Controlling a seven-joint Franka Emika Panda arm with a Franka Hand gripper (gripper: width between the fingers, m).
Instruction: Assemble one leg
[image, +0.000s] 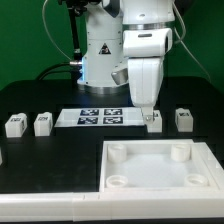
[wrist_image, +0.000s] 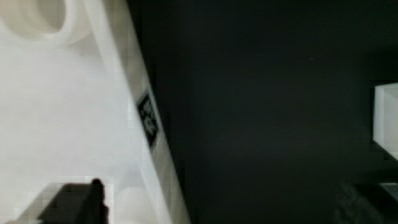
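Several small white legs with tags stand in a row on the black table: two at the exterior view's left (image: 14, 125) (image: 42, 123) and two at its right (image: 153, 121) (image: 184, 119). My gripper (image: 149, 110) hangs low, just in front of the nearer right leg; whether it touches is hidden. In the wrist view the gripper (wrist_image: 222, 205) is open, its fingers (wrist_image: 71, 200) far apart, with a white part's edge and dark table between them. The large white square part (wrist_image: 71, 110) with a round socket and a side tag fills one side there. A white edge (wrist_image: 388, 120) shows at the other side.
The marker board (image: 100, 118) lies between the two pairs of legs. The large white square part (image: 160, 185) with round corner sockets lies in front of the gripper. The robot base (image: 100, 50) stands behind. A white strip (image: 40, 208) runs along the front edge.
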